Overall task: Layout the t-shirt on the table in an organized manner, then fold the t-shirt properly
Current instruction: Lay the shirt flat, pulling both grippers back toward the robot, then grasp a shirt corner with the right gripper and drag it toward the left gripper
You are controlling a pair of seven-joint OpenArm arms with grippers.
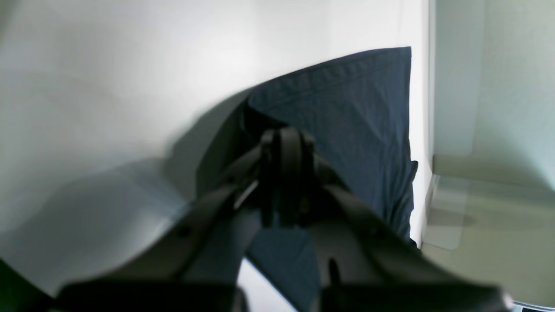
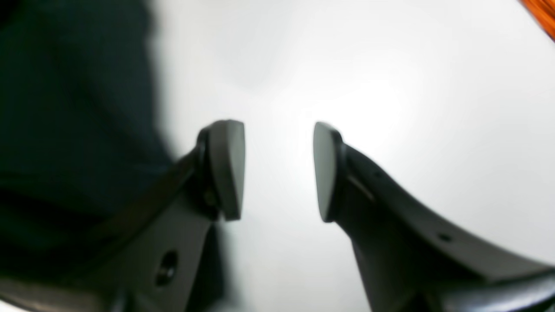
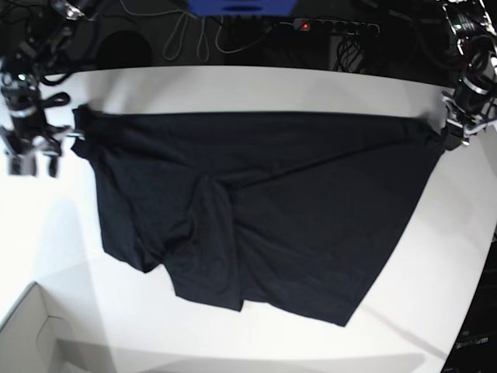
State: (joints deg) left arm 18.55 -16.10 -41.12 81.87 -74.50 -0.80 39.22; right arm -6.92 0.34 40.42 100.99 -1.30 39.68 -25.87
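far left of the base view: right gripper (image 3: 31, 159) hangs just off the shirt's left edge, over bare table (image 3: 256, 81); its own camera shows the jaws standing well apart with nothing between the pads (image 2: 227, 169), only white surface, the dark cloth off to one side. white cardboard box corner (image 3: 27, 330) sits low left, clear of the cloth. centre: the t-shirt (image 3: 256, 210) lies spread across the table, top edge drawn fairly straight from side to side, but the lower part is bunched, a fold running down the middle and the bottom edge slanting unevenly. far right: left gripper (image 3: 454, 132) sits at the shirt's upper right corner near the table edge; its wrist view shows the jaws drawn together on a pinch of the fabric (image 1: 347, 117), which tents up to the fingertips. risks, as i judge them: with only one corner held, any pull from the right would drag the whole shirt toward that edge and skew the straight top line; the free left corner could slip or curl; the middle crease may set into the fold if not smoothed first.
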